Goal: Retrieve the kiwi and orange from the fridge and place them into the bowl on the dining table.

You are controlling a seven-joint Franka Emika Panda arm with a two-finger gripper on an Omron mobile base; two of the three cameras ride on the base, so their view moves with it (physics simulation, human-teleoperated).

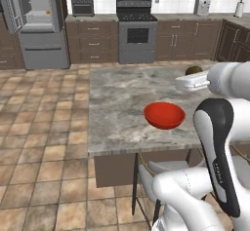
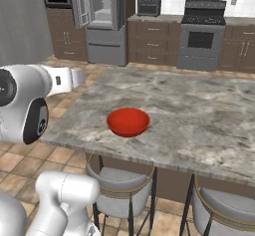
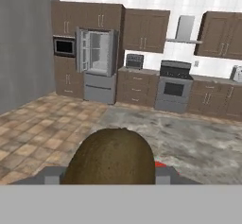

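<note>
Kiwi (image 3: 112, 156) sat clamped in the fingers (image 3: 111, 176), held over the surface (image 1: 117, 98) to reach the red bowl (image 1: 164, 115) at six o'clock.

No readable text; appliance panels too blurred.

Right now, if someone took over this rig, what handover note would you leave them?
Claw: shut on the fuzzy brown kiwi, carried above the grey speckled stone dining table.
Shallow round red bowl: on the table's near side, nothing in it.
Small bright orange: on a shelf in the tall grey fridge, whose doors stand open.
Done: kiwi fetched.
Left: drop kiwi into bowl, then fetch the orange.
</note>
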